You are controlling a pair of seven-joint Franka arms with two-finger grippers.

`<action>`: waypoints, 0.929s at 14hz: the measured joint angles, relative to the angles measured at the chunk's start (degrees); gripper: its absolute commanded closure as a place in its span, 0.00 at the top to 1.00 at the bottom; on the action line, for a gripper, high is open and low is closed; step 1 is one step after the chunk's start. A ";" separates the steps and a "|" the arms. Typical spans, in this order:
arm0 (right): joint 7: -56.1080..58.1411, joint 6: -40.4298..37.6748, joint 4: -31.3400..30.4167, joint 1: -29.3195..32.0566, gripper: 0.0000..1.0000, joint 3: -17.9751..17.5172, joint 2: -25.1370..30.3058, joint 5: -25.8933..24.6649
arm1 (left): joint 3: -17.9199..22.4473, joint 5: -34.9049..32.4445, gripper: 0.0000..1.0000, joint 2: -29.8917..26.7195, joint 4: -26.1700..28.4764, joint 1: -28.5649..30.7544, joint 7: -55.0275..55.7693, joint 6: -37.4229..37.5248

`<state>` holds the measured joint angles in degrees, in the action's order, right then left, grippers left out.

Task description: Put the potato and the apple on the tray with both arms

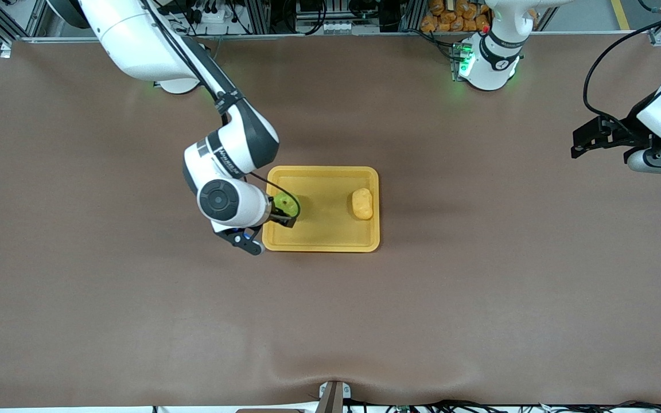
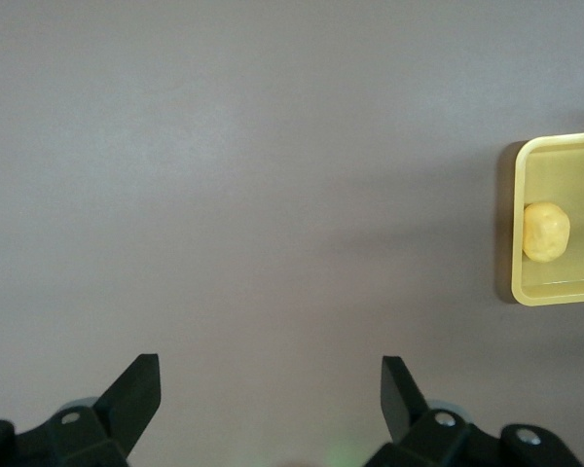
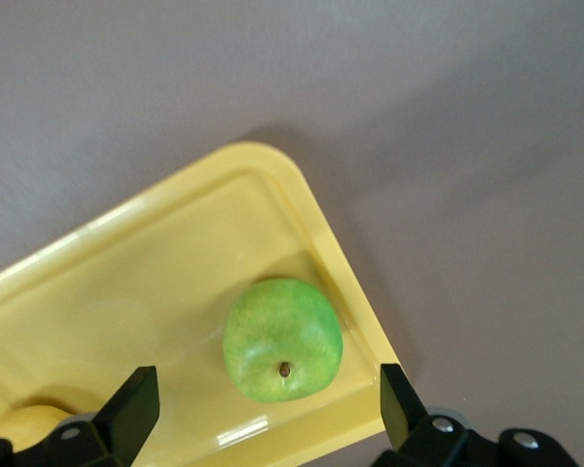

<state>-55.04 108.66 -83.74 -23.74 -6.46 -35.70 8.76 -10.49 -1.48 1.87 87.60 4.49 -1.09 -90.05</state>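
The yellow-orange tray lies mid-table. The pale potato rests in it at the end toward the left arm. The green apple sits in the tray at the end toward the right arm, stem dimple up. My right gripper hovers over the apple, open, with a finger on each side and not touching it. In the right wrist view the apple lies on the tray between the open fingers of the gripper. My left gripper waits open and empty over bare table at the left arm's end.
The left wrist view shows its open gripper over brown table, with the tray's end and the potato off to one side. The brown mat covers the table around the tray.
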 measured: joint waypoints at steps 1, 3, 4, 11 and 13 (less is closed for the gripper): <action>0.01 -1.19 0.91 0.85 1.00 0.05 0.33 0.00 | 0.00 0.00 1.00 0.00 -0.02 0.00 0.00 0.00; 0.11 -6.13 4.12 2.89 1.00 0.06 0.95 0.00 | 0.00 0.00 1.00 0.00 -0.04 0.00 0.00 0.00; 0.14 -7.82 5.76 3.59 1.00 0.06 1.13 0.00 | 0.00 0.00 1.00 0.00 -0.05 0.00 0.00 0.00; 0.14 -17.37 14.76 6.75 1.00 0.03 1.49 0.00 | 0.00 0.00 1.00 0.00 -0.08 0.03 0.01 0.03; 0.16 -20.41 16.62 8.73 1.00 0.02 1.77 0.00 | 0.04 0.00 1.00 0.00 -0.08 0.09 0.01 0.06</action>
<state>-54.89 88.25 -67.12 -15.01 -6.45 -33.93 8.76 -10.45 -1.47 1.87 87.52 4.58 -1.08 -89.99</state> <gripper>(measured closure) 0.000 0.000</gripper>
